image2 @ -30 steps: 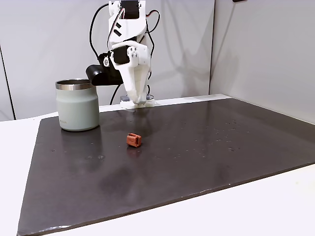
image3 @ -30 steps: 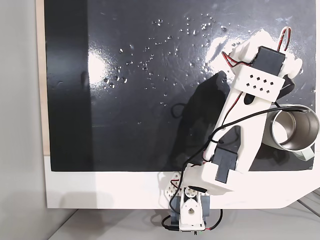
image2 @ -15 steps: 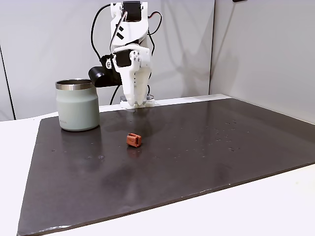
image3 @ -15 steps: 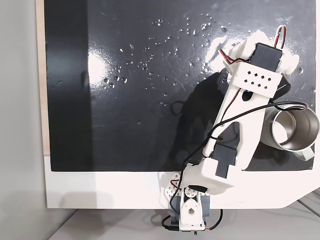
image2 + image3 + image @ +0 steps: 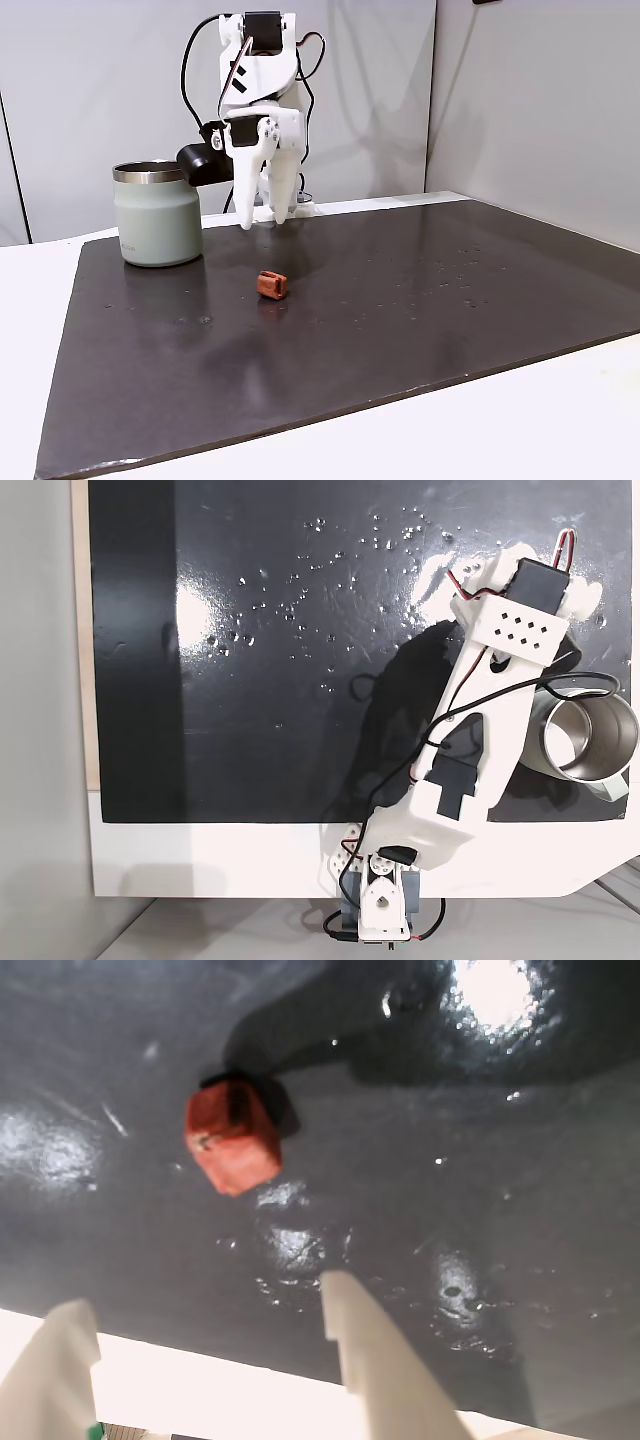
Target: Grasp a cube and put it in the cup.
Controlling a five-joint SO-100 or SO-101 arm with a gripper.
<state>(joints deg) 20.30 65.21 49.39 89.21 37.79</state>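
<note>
in the wrist view two white fingers (image 5: pixel 350 1350) rise from the bottom edge, spread wide with bare mat between them, holding nothing. past their tips lies the cube (image 5: pixel 232 1141), reddish-brown, a dark notch on its upper face, resting on the dark glossy mat (image 5: pixel 520 1180) and apart from both fingers.

in a fixed view from the side, the mat (image 5: pixel 420 320) runs back from the near white table (image 5: pixel 500 430). the cube (image 5: pixel 271 285) sits alone on the mat, left of centre. farther back and to the left stands the cup (image 5: pixel 157 213), upright, sage-green with a steel rim, well apart from the cube. behind them the gripper (image 5: pixel 261 222) hangs from the arm (image 5: pixel 256 70), jaws parted, tips pointing down above the mat's far edge, above and behind the cube, to the right of the cup.

in a fixed view from above, the arm (image 5: pixel 490 710) stretches from its base at the bottom edge up over the mat (image 5: pixel 250 680); the cup (image 5: pixel 588 742) shows its open mouth just right of the arm.
</note>
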